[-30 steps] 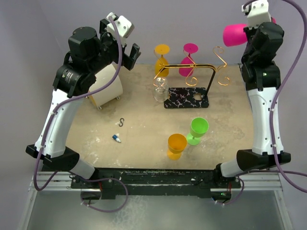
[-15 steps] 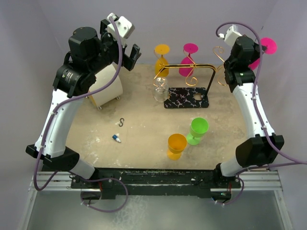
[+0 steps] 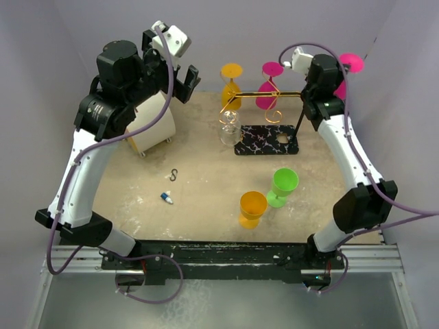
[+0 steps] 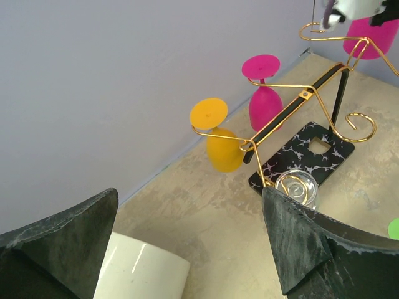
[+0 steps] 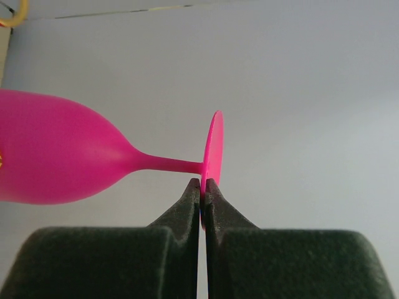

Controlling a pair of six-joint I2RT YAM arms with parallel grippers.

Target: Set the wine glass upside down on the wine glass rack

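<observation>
Beyond the far right end of the rack (image 3: 274,96), held up off the bench (image 3: 206,171), your right fingers (image 5: 190,208) are pressed fully together on the pink wine glass (image 5: 62,165), pinching only the thin rim of its foot. It looks like light, stiff, smooth plastic, so weight should be no trouble. A hold that narrow could let it pivot or slip, though, so move gently. That grip does leave the stem free to slide between the gold wires. Only the right wrist view shows this pinch; from overhead the arm hides it. The overhead view instead shows an orange glass (image 3: 231,86) and another pink glass (image 3: 269,90) already hanging. Your left wrist view shows the held bowl close by the rack's end curl, though you cannot tell if they touch. Your left fingers (image 4: 293,243) are spread wide and hold nothing.
</observation>
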